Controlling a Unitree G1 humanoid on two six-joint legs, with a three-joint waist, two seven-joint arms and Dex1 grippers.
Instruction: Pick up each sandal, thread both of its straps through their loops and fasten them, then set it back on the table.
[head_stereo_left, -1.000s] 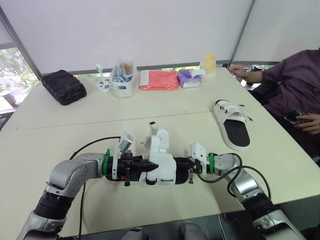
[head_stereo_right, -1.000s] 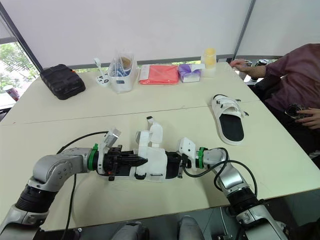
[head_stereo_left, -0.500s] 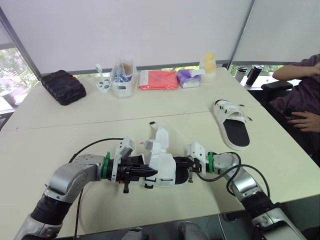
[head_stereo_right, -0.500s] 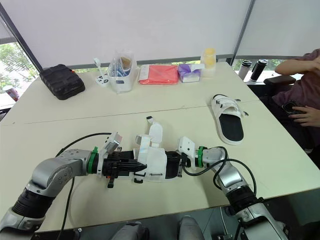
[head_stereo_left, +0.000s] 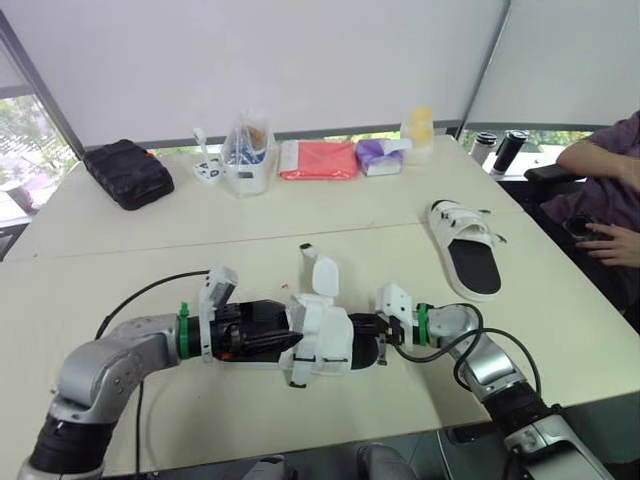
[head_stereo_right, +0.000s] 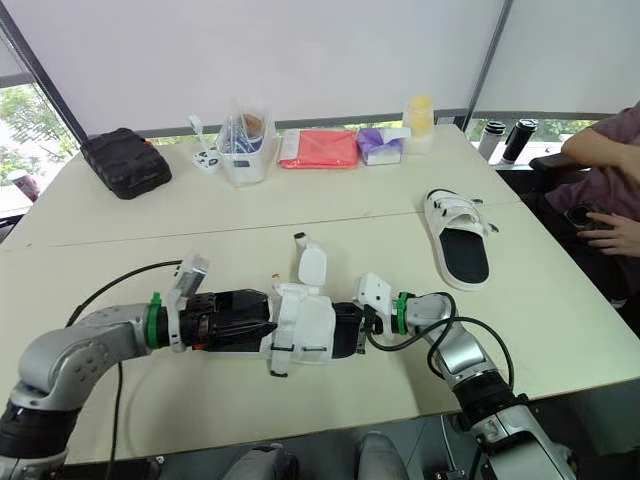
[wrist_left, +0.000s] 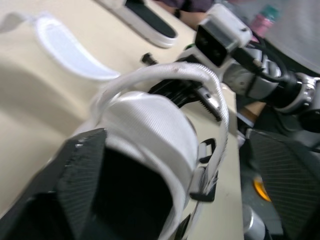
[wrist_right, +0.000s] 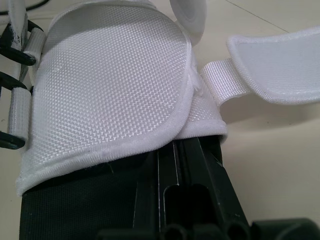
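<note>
Care: with right gripper (head_stereo_left: 378, 345) clamped on toe of black-soled white fabric sandal (head_stereo_left: 325, 338), close wide-spread left gripper (head_stereo_left: 278, 342) squarely on its white woven strap (wrist_left: 150, 127).

Office meeting room: broad cream counter (head_stereo_left: 120, 225) across the middle, white roller blinds (head_stereo_left: 300, 60) along the top, window (head_stereo_left: 20, 130) upper left, seated person (head_stereo_left: 600, 185) at right edge.

Held sandal (head_stereo_right: 305, 325) — white woven straps, black sole; far sandal (head_stereo_right: 458, 240) same; table (head_stereo_right: 350, 215) cream.
</note>
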